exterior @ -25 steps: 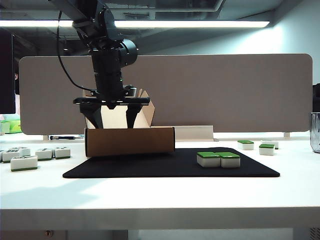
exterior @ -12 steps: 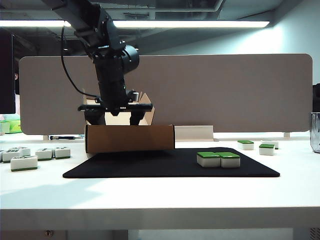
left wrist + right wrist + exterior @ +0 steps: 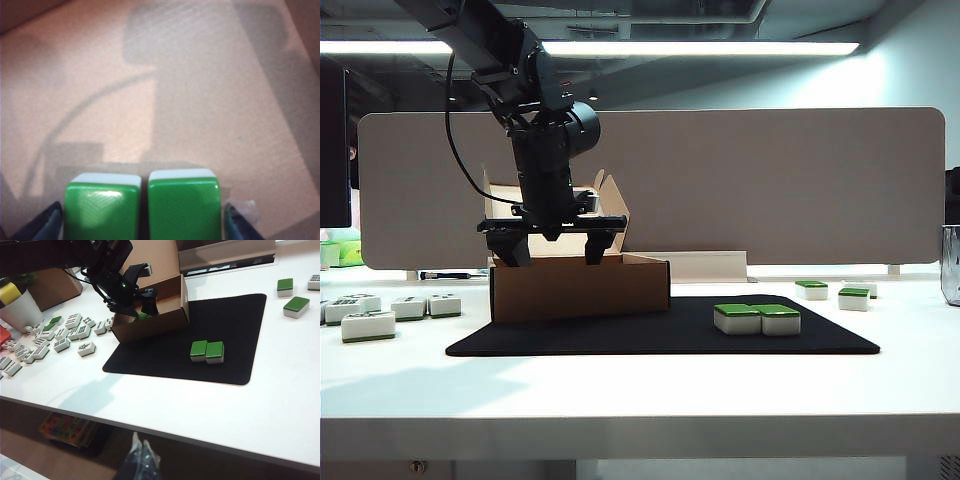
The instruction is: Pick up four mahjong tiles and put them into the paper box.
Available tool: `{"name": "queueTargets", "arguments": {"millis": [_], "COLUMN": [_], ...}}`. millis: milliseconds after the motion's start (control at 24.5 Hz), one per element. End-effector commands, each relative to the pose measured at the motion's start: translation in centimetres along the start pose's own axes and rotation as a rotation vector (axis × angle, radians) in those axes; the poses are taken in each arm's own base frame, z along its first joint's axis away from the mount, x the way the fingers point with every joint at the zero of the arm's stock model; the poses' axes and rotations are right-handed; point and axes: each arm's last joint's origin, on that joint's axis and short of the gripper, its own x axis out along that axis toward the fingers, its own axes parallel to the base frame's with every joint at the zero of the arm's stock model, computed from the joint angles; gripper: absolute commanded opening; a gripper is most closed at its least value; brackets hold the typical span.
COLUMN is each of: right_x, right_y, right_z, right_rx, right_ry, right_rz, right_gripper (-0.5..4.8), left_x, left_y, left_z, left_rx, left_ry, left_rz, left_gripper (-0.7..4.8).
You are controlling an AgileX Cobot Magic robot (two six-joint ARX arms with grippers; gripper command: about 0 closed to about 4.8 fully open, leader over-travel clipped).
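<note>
Loose white-faced tiles (image 3: 368,323) are scattered on the far left of the table. The left gripper (image 3: 556,245) is lowered into the paper box (image 3: 580,288) at the mat's (image 3: 660,335) left end, jaws spread, flanking two green tiles (image 3: 142,210) lying on the box floor. Two more green tiles (image 3: 757,318) are seen right of the box. The right gripper (image 3: 140,460) is held back over the near table edge; it is shut and empty.

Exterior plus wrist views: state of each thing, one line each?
box, open, lid flap up, partly on the mat
tiles in box, two, green side up, side by side on the floor
tiles on mat, two, green side up, touching, not yet picked
left gripper, open, down in the box, astride the tiles
right gripper, shut, empty, by the table's front edge
</note>
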Motion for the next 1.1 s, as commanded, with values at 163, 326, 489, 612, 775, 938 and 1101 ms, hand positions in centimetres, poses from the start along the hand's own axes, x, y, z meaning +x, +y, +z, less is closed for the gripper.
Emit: {"name": "queueTargets", "arguments": {"millis": [163, 326, 489, 612, 775, 938, 1101], "right_x": [-0.2, -0.2, -0.2, -0.2, -0.2, -0.2, -0.2], "right_y": [0.1, 0.1, 0.1, 0.1, 0.1, 0.1, 0.1], "right_z": [0.0, 0.0, 0.0, 0.0, 0.0, 0.1, 0.1], "right_rx": [-0.016, -0.016, -0.016, -0.017, -0.018, -0.018, -0.018], "right_ry": [-0.024, -0.024, -0.024, -0.025, -0.028, -0.033, -0.033], "right_rz": [0.003, 0.003, 0.003, 0.003, 0.001, -0.022, -0.021], "right_gripper": [-0.01, -0.01, -0.01, -0.01, -0.01, -0.01, -0.01], "left_x": [-0.3, -1.3, -3.9, -7.3, -9.5, -9.8, -9.7], "left_y": [-0.1, -0.1, -0.3, -2.1, -5.7, -10.4, -13.3], "left_z": [0.2, 0.7, 2.1, 2.9, 2.2, -0.2, -1.9], "left_rx": [0.012, 0.009, 0.007, 0.034, 0.104, 0.28, 0.393], "left_ry": [-0.011, -0.034, -0.075, -0.101, -0.125, -0.073, -0.049], "left_rz": [-0.008, -0.014, -0.036, -0.14, -0.195, -0.262, -0.284], "left_gripper": [4.05, 4.05, 4.04, 4.03, 4.03, 4.03, 4.04]}}
